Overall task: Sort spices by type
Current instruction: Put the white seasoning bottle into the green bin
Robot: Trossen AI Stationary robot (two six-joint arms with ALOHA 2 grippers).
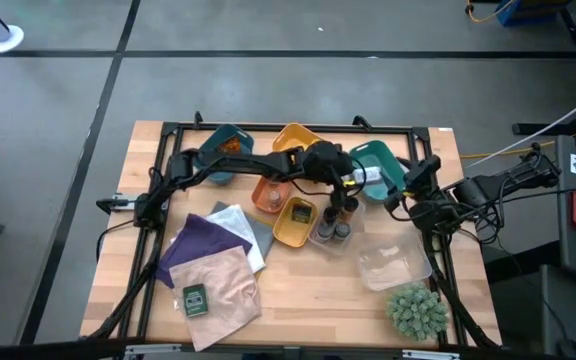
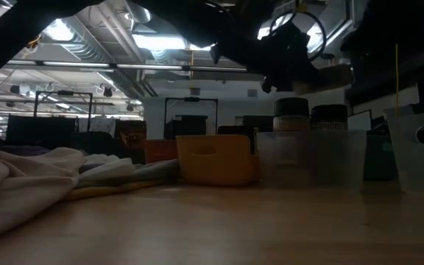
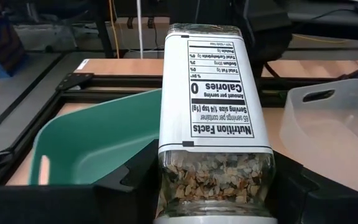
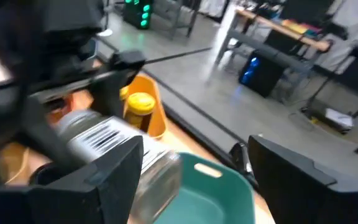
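Observation:
My left gripper reaches across the table's far middle and is shut on a clear spice jar with a white nutrition label and dried flakes inside. The jar hovers at the teal tray, whose wall shows in the left wrist view. My right gripper waits open just right of that tray, and its wrist view shows the barcoded jar. Two dark-lidded jars stand by the yellow tray. A yellow jar sits in an orange tray. A flat green packet lies on the cloths. My left gripper pinches the clear jar between its two fingers, one on each side of the flake-filled part below the label. The jar lies roughly level along the fingers, its far end pointing away from the wrist. It is lifted clear above the teal tray's edge.
Blue, orange and small orange trays line the far side. A clear tray and a spiky green plant sit near right. Purple and pink cloths cover the near left. A black frame borders the table.

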